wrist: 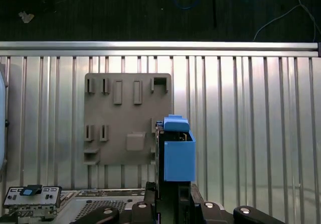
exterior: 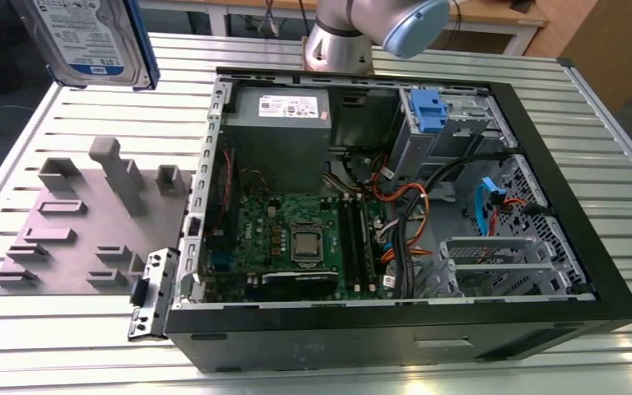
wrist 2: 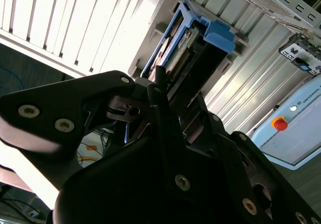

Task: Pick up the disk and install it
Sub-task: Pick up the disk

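Black pincer [wrist 2: 153, 91] is clenched on the disk [wrist: 178, 151], a flat silver metal drive in a blue plastic carrier, held aloft (pick-up done). Below lies a grey slotted holder plate [wrist: 128, 118] on the ribbed aluminium counter [wrist: 251, 133]. Beyond, the open black computer case [exterior: 404, 329] has not yet received it.

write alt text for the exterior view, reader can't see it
The disk hangs in the air at the exterior view's upper left, label showing, over the slatted metal table. On it lie a grey fixture plate and, on the exterior view's right, an open computer case with motherboard exposed.
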Available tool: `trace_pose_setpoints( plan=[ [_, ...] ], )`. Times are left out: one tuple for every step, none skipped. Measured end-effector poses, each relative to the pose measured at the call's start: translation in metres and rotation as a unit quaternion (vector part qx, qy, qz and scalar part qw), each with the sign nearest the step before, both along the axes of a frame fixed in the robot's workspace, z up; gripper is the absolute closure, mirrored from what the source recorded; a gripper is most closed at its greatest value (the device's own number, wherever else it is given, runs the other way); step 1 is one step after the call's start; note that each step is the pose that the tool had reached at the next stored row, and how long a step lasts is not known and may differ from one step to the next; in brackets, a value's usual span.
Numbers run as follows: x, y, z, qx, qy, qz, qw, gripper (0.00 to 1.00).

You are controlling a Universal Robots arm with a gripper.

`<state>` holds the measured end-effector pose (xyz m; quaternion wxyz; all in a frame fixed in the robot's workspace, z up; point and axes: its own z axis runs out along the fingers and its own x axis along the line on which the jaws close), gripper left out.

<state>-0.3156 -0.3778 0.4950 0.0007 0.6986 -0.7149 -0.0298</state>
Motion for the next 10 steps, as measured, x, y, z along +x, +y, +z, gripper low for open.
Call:
trace_pose_setpoints(
  plan=[
    [0.0008, 0.0, 0.0, 0.0, 0.0, 0.0, 1.0, 0.65],
    [0.001, 0.0, 0.0, 0.0, 0.0, 0.0, 1.0, 0.65],
    [0.001, 0.0, 0.0, 0.0, 0.0, 0.0, 1.0, 0.65],
    [0.001, 0.0, 0.0, 0.0, 0.0, 0.0, 1.0, 0.65],
    [0.0011, 0.0, 0.0, 0.0, 0.0, 0.0, 1.0, 0.65],
    [0.0012, 0.0, 0.0, 0.0, 0.0, 0.0, 1.0, 0.65],
    [0.0012, 0.0, 0.0, 0.0, 0.0, 0.0, 1.0, 0.65],
    [0.0012, 0.0, 0.0, 0.0, 0.0, 0.0, 1.0, 0.65],
    [0.0012, 0.0, 0.0, 0.0, 0.0, 0.0, 1.0, 0.65],
    [0.0012, 0.0, 0.0, 0.0, 0.0, 0.0, 1.0, 0.65]
  ],
)
